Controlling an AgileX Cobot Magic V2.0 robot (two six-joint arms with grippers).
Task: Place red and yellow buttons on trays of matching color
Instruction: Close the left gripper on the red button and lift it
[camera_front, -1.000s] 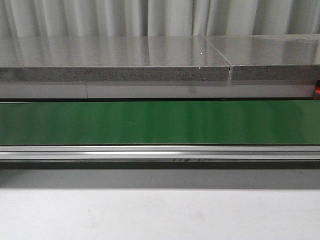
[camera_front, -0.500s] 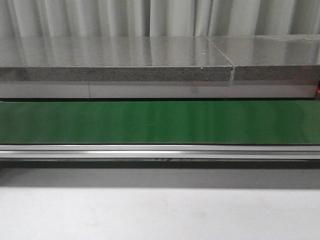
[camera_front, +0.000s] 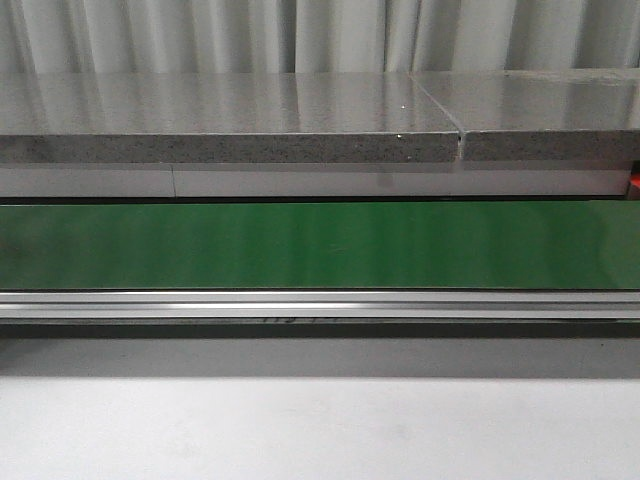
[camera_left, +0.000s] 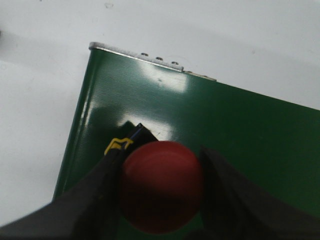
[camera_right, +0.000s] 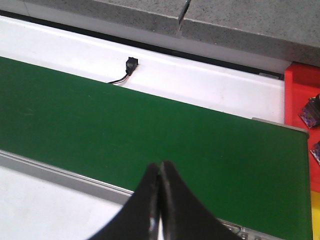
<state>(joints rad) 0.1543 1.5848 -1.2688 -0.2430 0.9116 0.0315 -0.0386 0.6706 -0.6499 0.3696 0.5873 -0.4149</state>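
The left gripper (camera_left: 161, 187) is seen clamped on a red button (camera_left: 161, 186), its two dark fingers (camera_left: 107, 172) pressed against opposite sides of the rounded cap. The button is held over the near corner of the green belt (camera_left: 240, 125), close to the belt's end plate (camera_left: 150, 56). The right gripper (camera_right: 159, 200) is pressed together with nothing between its tips, and it hangs over the belt's near edge and the aluminium rail (camera_right: 60, 175).

The step in hand is judged to be the carrying of the red button to the tray of the same colour. A red tray (camera_right: 300, 100) is visible mainly in the right wrist view, just past the far end of the belt, with small dark patterned items lying in it; a strip of yellow (camera_right: 315, 215) beside it may be the yellow tray, though this cannot be confirmed. For a clean placement, the grip should be kept firm, since a domed, smooth cap is likely to slip, and the button should be lowered well inside the tray's rim before release.

The button appears glossy, moulded and round. The belt is finely ribbed and shiny, with lamp glare caught on it. In the front view a speckled stone slab (camera_front: 230, 120) lies behind the belt (camera_front: 320, 245), in front of pleated curtains (camera_front: 200, 35); neither arm is shown there.
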